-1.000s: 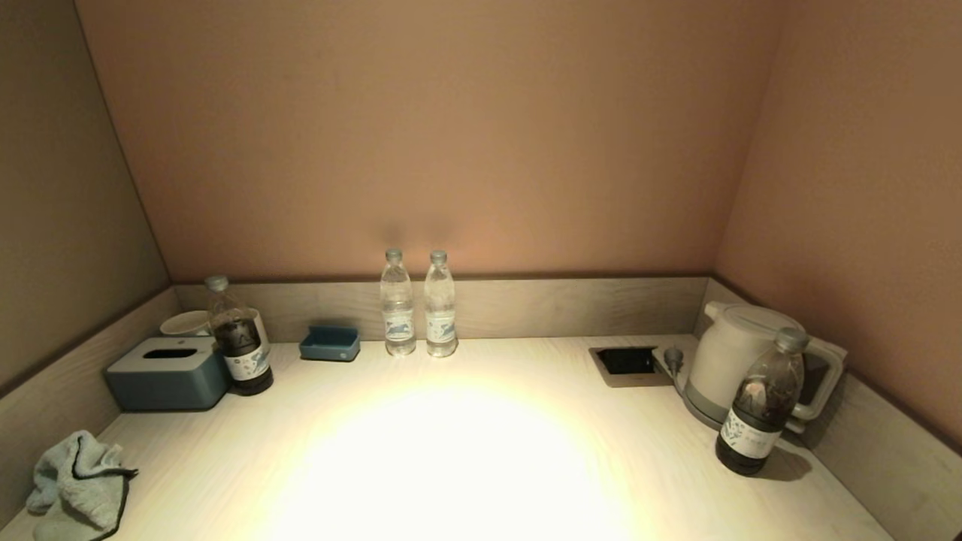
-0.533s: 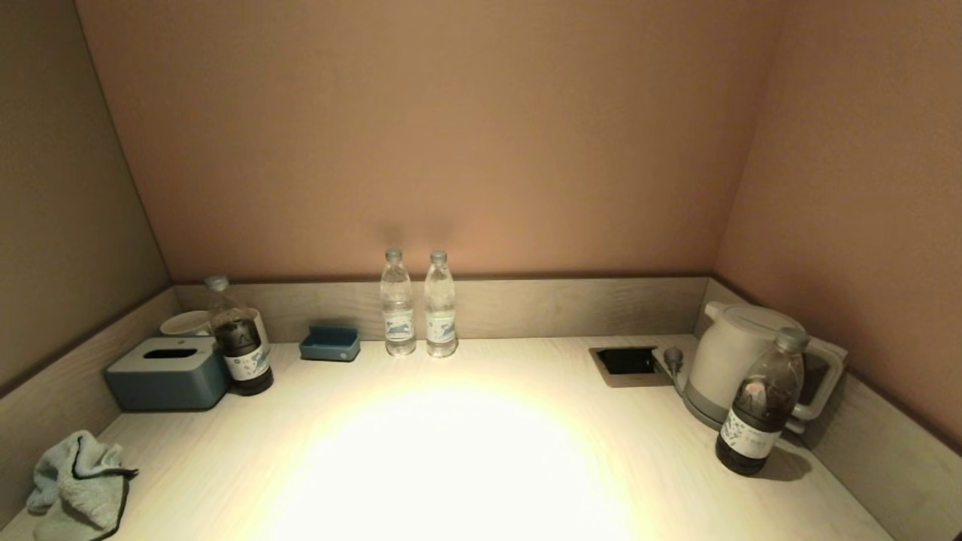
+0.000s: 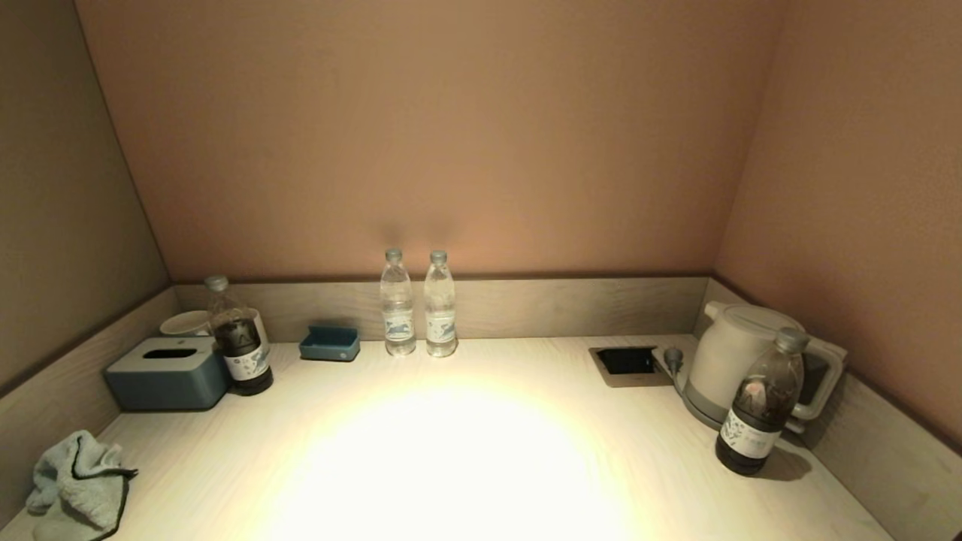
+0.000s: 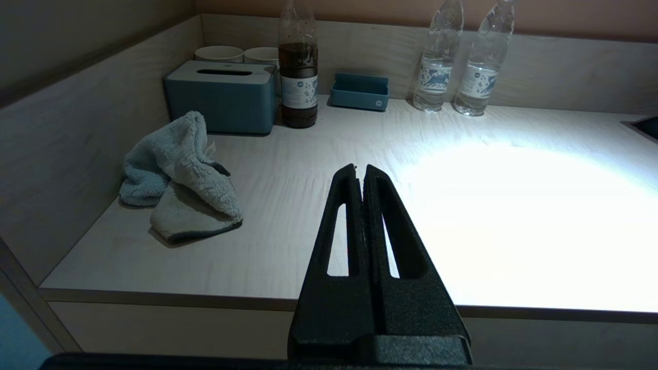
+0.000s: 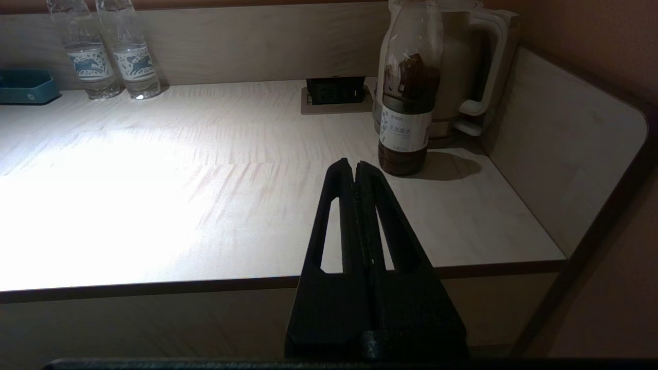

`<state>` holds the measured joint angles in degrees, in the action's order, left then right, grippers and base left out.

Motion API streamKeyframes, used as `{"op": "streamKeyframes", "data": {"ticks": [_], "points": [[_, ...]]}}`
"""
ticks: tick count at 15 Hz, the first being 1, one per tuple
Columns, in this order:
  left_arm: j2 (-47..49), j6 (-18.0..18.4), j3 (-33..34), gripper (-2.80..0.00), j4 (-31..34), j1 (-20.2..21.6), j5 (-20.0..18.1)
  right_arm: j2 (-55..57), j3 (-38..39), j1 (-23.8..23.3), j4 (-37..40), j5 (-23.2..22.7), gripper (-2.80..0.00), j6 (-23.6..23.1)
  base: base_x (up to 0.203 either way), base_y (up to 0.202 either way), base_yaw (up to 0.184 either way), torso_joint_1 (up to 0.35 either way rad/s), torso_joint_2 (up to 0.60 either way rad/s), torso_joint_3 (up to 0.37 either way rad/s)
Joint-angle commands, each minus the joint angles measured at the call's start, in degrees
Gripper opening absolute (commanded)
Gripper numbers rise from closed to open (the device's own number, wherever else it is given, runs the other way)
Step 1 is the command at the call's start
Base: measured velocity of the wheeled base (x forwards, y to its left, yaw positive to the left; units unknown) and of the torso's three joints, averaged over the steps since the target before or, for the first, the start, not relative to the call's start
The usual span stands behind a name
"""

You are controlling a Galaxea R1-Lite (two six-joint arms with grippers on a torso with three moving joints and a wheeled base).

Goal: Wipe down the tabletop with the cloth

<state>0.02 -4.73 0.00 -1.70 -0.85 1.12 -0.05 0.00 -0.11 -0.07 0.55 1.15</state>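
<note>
A crumpled light blue cloth [image 3: 79,485] lies at the front left corner of the pale wooden tabletop [image 3: 466,458]. It also shows in the left wrist view [image 4: 177,172]. My left gripper [image 4: 361,168] is shut and empty, held off the table's front edge, to the right of the cloth and apart from it. My right gripper [image 5: 353,163] is shut and empty, held off the front edge near the right end, short of a dark bottle [image 5: 408,103]. Neither gripper shows in the head view.
At the back left stand a blue tissue box [image 3: 167,373], two cups [image 3: 188,323], a dark bottle [image 3: 239,342] and a small blue tray [image 3: 330,343]. Two water bottles [image 3: 418,304] stand at the back middle. A socket recess [image 3: 626,362], a white kettle [image 3: 740,361] and a dark bottle [image 3: 759,409] stand right. Low walls border three sides.
</note>
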Motion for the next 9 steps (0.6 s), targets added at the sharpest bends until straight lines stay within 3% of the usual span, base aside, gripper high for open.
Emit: {"op": "streamKeyframes", "data": {"ticks": [1, 9], "points": [[-0.02, -0.10, 0.00, -2.80, 0.03, 0.06, 0.02, 0.05, 0.00, -0.05, -0.01, -0.02, -2.80, 0.00, 0.000, 0.000, 0.000, 0.000, 0.00, 0.000], [-0.02, -0.54, 0.00, -2.80, 0.21, 0.06, -0.42, 0.05, 0.00, -0.03, -0.01, -0.02, -2.80, 0.00, 0.000, 0.000, 0.000, 0.000, 0.00, 0.000]]}}
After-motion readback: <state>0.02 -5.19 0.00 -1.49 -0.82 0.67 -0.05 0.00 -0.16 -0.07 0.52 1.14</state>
